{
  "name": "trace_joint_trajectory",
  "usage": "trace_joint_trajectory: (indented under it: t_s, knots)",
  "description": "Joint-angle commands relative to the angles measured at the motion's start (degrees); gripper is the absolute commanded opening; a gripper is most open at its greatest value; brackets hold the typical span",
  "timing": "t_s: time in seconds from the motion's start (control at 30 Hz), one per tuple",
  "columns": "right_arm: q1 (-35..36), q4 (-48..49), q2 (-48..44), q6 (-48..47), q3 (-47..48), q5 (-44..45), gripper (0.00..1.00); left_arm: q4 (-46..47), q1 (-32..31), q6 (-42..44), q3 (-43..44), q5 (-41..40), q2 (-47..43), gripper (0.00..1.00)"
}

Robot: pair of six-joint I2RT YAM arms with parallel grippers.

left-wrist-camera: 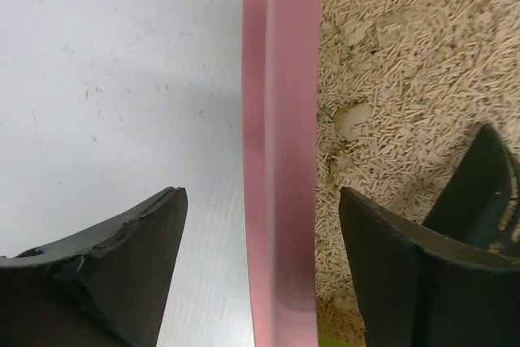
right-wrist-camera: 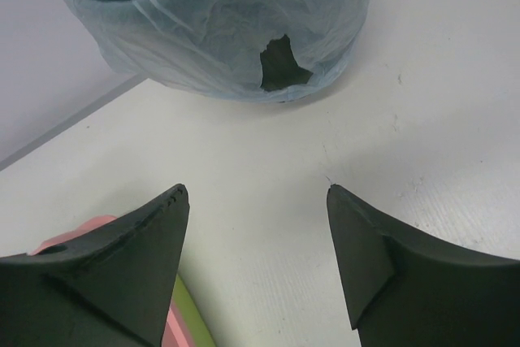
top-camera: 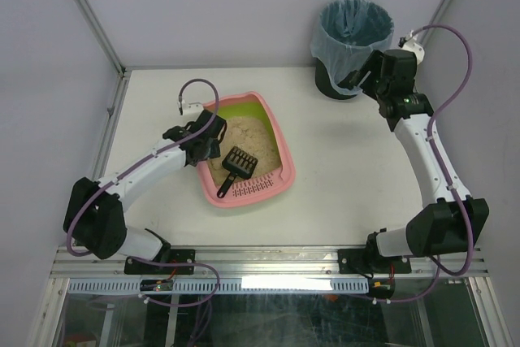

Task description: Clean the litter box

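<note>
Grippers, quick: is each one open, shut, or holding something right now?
Left gripper: open, jaws astride the litter box rim, not gripping it.
Right gripper: open, empty, near the blue-bagged bin.

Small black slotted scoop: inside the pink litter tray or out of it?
Inside: the black slotted scoop lies on beige litter within the pink litter box.

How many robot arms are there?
2. The left arm reaches to the pink litter box, at its left rim. The right arm stretches toward the blue-bagged bin at the back.
</note>
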Motion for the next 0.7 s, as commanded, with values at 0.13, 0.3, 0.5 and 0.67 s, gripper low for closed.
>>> trace_joint_trajectory:
  t_s: [0.13, 0.3, 0.5, 0.67]
  knots:
    - [-0.63, 1.68, 3.22, 2.18, 10.55, 8.67, 0.72, 0.10, 0.38, 4.21, 7.34, -0.58, -9.47, 0.88]
    - [-3.16, -0.96, 10.26, 2.60, 19.75, 8.86, 0.72, 5.38, 0.41, 8.93, 6.02, -1.14, -17.11, 0.93]
    - [-6.01, -6.41, 22.32, 1.65, 33.39, 6.35, 0.72, 11.06, 0.46, 14.44, 0.94, -0.02, -25.04, 0.96]
    - [-7.65, -6.93, 30.05, 0.87, 40.44, 3.98, 0.72, 12.12, 0.45, 15.37, -2.51, -1.25, -28.03, 0.97]
